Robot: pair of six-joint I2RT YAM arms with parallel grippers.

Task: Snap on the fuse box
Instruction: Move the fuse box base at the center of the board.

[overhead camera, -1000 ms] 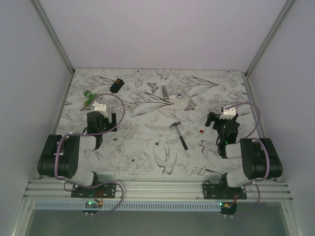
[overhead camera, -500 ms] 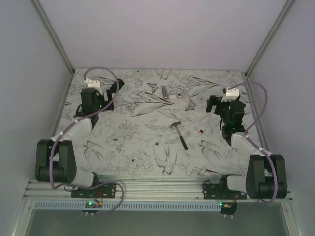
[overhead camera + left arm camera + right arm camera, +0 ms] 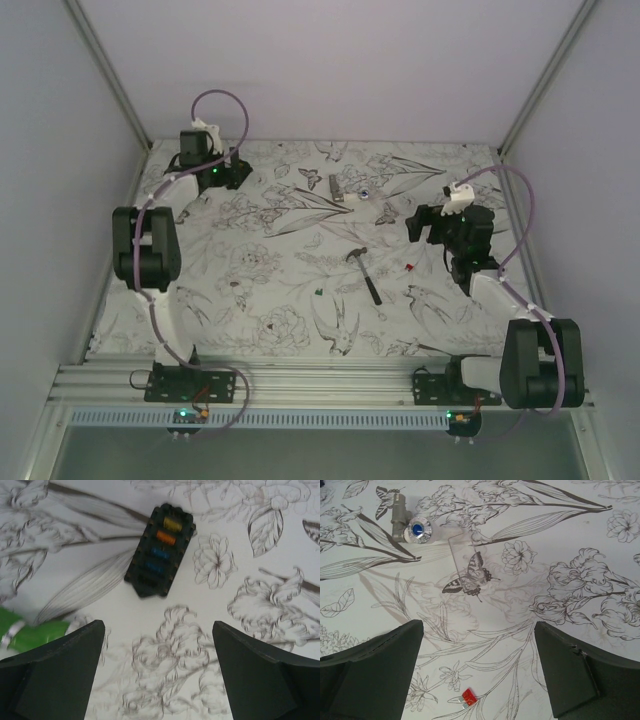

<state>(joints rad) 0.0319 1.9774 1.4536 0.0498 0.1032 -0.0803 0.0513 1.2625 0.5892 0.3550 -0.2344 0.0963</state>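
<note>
The fuse box (image 3: 160, 550) is a small black box lying on the patterned mat, with yellow, orange and blue fuses in a row on its face. My left gripper (image 3: 157, 630) is open and empty just short of it, with the box ahead between the line of the fingers. In the top view the left gripper (image 3: 230, 170) is at the far left corner, and the box merges with its dark shape. A clear plastic cover (image 3: 465, 562) lies flat ahead of my right gripper (image 3: 479, 627), which is open and empty, right of centre in the top view (image 3: 415, 225).
A black-handled hammer (image 3: 365, 272) lies mid-table. A grey metal piece with a blue-capped part (image 3: 412, 527) lies beyond the clear cover. A small red fuse (image 3: 468, 697) lies between the right fingers. A green object (image 3: 30, 635) lies by the left finger.
The left arm has stretched out from near its base to the far left corner, over the fuse box. The right arm has extended and its gripper has shifted slightly left.
</note>
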